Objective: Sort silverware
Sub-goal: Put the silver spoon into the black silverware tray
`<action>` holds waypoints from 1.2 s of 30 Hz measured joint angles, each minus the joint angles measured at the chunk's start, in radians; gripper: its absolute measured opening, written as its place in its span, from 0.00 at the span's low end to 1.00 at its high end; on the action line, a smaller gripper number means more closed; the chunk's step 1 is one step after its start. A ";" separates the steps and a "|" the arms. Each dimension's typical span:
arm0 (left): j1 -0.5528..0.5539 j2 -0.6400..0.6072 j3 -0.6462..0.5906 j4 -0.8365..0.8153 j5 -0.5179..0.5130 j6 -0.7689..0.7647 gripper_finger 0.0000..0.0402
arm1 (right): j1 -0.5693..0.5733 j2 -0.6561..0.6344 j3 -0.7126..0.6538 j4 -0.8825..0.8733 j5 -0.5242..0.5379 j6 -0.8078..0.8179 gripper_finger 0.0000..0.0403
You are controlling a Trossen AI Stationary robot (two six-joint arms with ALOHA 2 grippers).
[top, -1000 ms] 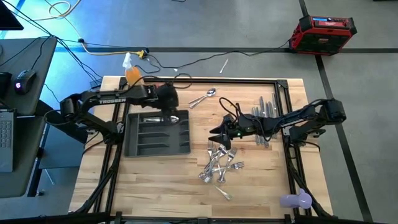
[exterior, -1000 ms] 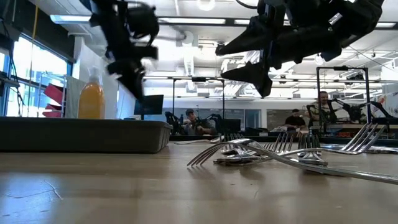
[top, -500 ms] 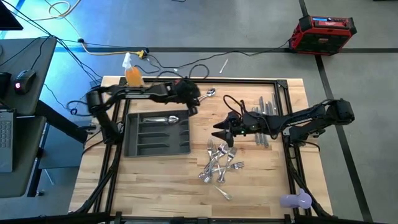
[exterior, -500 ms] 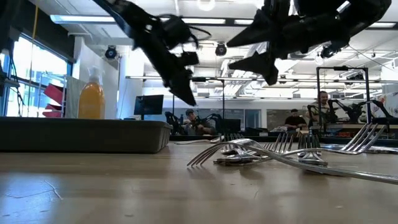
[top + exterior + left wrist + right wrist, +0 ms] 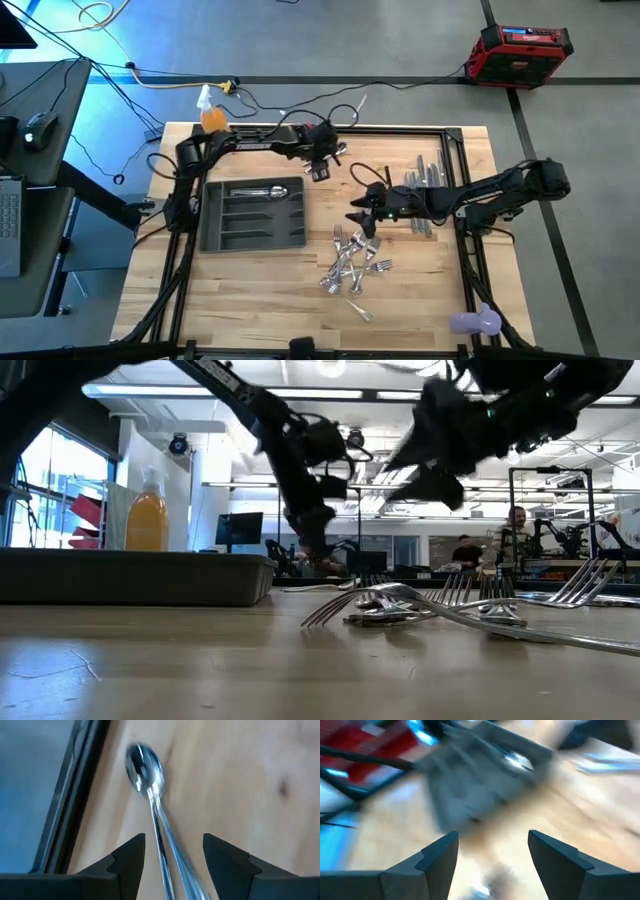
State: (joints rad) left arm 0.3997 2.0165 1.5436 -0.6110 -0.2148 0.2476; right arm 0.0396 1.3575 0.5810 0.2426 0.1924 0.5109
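- Since a second ago, the left gripper (image 5: pixel 322 160) has swung away from the tray (image 5: pixel 212 232) to the spoons (image 5: pixel 150 785) beyond its far right corner, fingers (image 5: pixel 127 860) spread astride the handles.
- Best practice, I judge: descend squarely and close on one handle only.
- Right gripper (image 5: pixel 357 213), spread and empty, hovers right of the tray, above the fork pile (image 5: pixel 352 265).
- One spoon lies in the tray's far compartment; knives (image 5: pixel 425 185) sit farther right.
- Motion blurs the right wrist view.

Left gripper (image 5: pixel 328 160) stretched far forward, jaws apart; right gripper (image 5: pixel 357 216) mid-table, jaws apart
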 joint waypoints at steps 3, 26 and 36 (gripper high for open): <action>-0.032 -0.097 -0.053 -0.080 -0.005 -0.010 0.42 | -0.026 0.000 0.000 -0.088 0.119 -0.040 0.57; -0.072 -0.752 -0.635 0.259 -0.005 0.030 0.38 | -0.544 0.414 0.453 -0.286 -0.117 -1.768 0.57; -0.074 -0.754 -0.635 0.199 0.010 0.006 0.38 | -0.633 0.646 0.736 -0.562 -0.120 -1.973 0.48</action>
State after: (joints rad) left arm 0.3260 1.2625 0.9085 -0.4123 -0.2050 0.2535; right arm -0.5930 2.0037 1.3165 -0.3192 0.0724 -1.4624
